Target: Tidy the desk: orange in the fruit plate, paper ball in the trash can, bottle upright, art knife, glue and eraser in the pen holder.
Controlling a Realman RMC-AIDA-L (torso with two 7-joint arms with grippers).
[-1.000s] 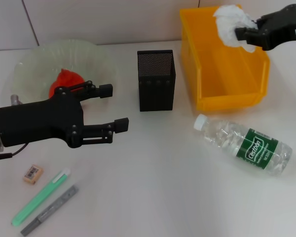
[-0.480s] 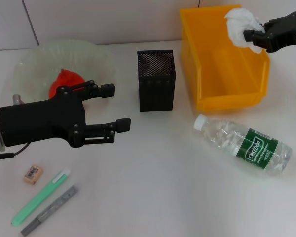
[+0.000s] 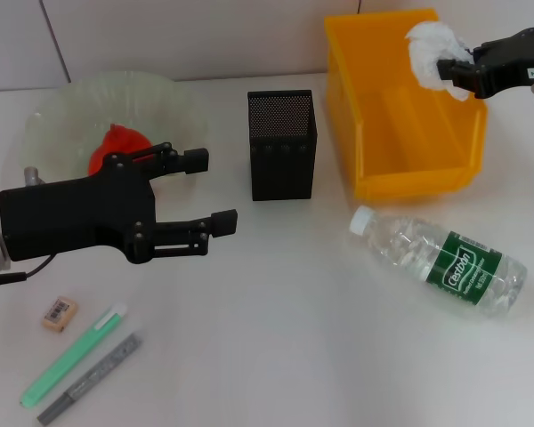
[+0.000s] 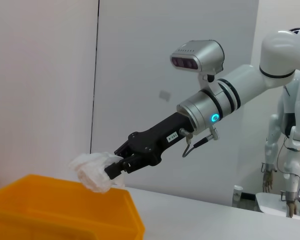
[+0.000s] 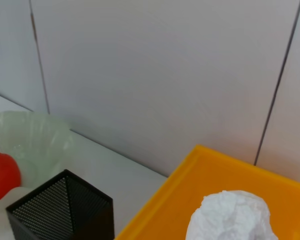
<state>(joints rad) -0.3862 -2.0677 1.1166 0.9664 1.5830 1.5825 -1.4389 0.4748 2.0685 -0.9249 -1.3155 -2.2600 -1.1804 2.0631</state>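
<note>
Paper ball lower, in right tool

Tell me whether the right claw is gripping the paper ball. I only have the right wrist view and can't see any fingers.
Observer: Yes. The right claw is shut on the paper ball, which it holds over the far right rim of the yellow trash can.
Operator: Where's the bottle?
Observer: The bottle lies on its side on the table, in front of the trash can.
Operator: And the left claw?
Observer: The left claw is open and empty, beside the fruit plate.
</note>
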